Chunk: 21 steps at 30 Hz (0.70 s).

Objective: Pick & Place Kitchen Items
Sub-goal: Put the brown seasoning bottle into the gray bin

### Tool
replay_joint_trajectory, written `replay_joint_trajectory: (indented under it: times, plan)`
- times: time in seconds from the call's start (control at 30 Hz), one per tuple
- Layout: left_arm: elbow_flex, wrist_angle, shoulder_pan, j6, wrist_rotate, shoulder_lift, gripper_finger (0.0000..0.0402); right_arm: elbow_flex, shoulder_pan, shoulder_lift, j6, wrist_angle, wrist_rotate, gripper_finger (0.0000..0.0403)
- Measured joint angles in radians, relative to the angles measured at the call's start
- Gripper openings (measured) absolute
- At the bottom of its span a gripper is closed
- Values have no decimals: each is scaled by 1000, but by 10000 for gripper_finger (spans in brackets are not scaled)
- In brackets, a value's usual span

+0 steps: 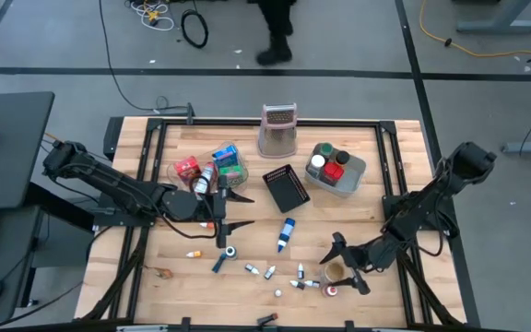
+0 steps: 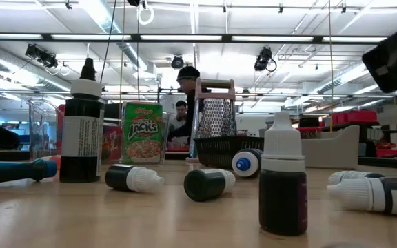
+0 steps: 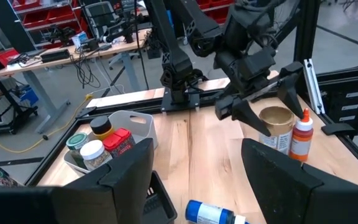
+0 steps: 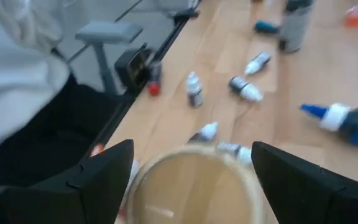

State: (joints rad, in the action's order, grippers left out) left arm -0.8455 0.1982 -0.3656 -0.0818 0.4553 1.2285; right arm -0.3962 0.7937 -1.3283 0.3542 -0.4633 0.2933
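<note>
On the desk [image 1: 358, 157], going left to right, we see our left gripper [image 1: 231, 210] spread wide and empty by the red packet [image 1: 186, 169] and green box [image 1: 230, 159]. Small white-capped vials [image 1: 270, 272] lie scattered near the front edge. Our right gripper [image 1: 349, 262], fingers released, straddles an open tan can [image 1: 335, 272] without clamping it.

Tan can [image 1: 336, 272] upright, open-topped, at near right. Blue-white bottle [image 1: 286, 233] lying mid-table. Tiny vials [image 1: 270, 272] scattered along near edge, most lying. Red packet [image 1: 187, 169] and green box [image 1: 230, 161] at far left. Capped jars [image 1: 332, 162] upright, far right.
</note>
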Motion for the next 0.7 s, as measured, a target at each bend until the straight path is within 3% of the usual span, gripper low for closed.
replay_joint_trajectory:
  times: [0.23,0.4,0.7]
  plan:
    - [0,3,0,0,0,0,252,0,0,-41,-1,-14,-13,336]
    - [0,5,0,0,2,0,252,-1,0,-55,3,-20,60,330]
    - [0,34,0,-5,4,0,252,-1,0,-55,15,-11,81,276]
